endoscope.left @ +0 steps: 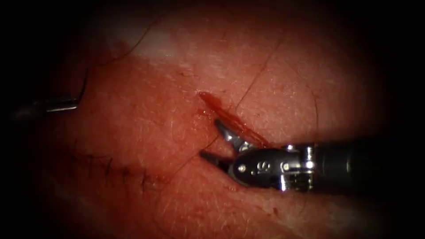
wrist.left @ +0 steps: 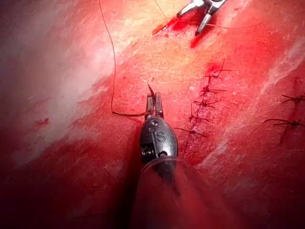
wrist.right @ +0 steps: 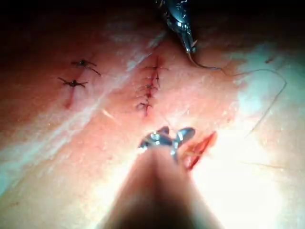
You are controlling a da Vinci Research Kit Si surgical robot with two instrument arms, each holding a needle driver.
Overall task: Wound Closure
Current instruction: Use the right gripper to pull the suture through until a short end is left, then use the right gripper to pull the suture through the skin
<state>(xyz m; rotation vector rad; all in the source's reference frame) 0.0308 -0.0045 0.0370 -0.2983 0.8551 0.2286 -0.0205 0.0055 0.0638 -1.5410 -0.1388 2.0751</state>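
The open cut (endoscope.left: 217, 108) runs down the middle of the tissue (endoscope.left: 146, 110), wet with red fluid. My right tool (endoscope.left: 211, 139) hovers over the cut's lower end with its jaws spread wide, holding nothing. Dark thread (endoscope.left: 261, 71) crosses the tissue and passes under those jaws. Far to the left of the cut, my left tool (endoscope.left: 75, 104) is shut on the curved needle (endoscope.left: 84, 86), which is free of the tissue. The left wrist view has the left tool (wrist.left: 153, 102) with the needle tip (wrist.left: 150, 89) poking past it. The thread (wrist.left: 113, 62) trails away from there.
An older stitched line (endoscope.left: 110, 166) lies left of and below the cut, also seen as a row of stitches (wrist.left: 205, 95) and a row of stitches (wrist.right: 150, 88). Two more knots (wrist.right: 76, 74) sit farther off. Loose thread (wrist.right: 271, 100) loops over pale tissue.
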